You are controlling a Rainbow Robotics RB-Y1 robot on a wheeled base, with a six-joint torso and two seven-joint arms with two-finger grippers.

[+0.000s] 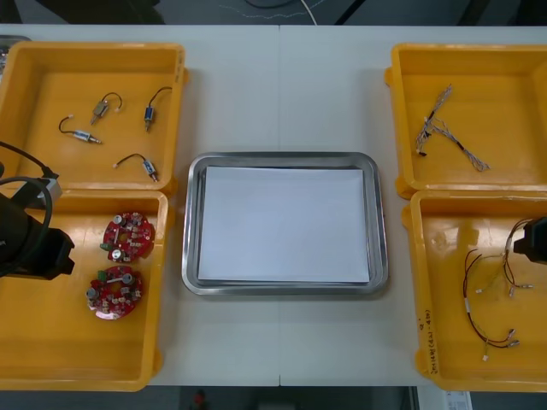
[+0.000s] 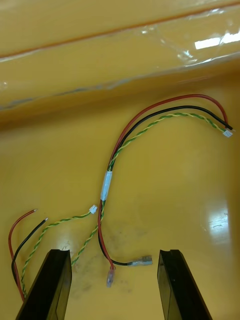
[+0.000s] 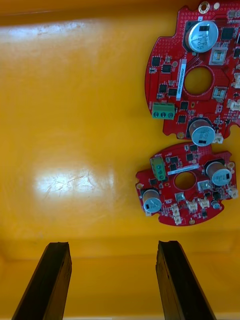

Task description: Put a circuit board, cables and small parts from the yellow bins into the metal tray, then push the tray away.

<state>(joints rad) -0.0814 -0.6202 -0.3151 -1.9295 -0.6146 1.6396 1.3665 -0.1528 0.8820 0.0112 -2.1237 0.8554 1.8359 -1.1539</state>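
Two round red circuit boards (image 1: 129,236) (image 1: 114,292) lie in the near left yellow bin (image 1: 51,363). My left gripper (image 3: 112,280) hovers open over that bin's bare floor, with the boards (image 3: 185,190) (image 3: 197,80) ahead of its fingers and off to one side. My right gripper (image 2: 112,285) is open above the near right yellow bin (image 1: 444,359), just over the red, black and yellow-green cable (image 2: 150,125), whose metal terminals lie between the fingers. That cable (image 1: 487,290) also shows in the front view. The metal tray (image 1: 191,224), white inside, sits between the bins.
The far left yellow bin (image 1: 34,68) holds several small metal parts (image 1: 101,108) with short black leads. The far right yellow bin (image 1: 513,68) holds a thin twisted cable (image 1: 444,128). Bare table lies beyond and in front of the tray.
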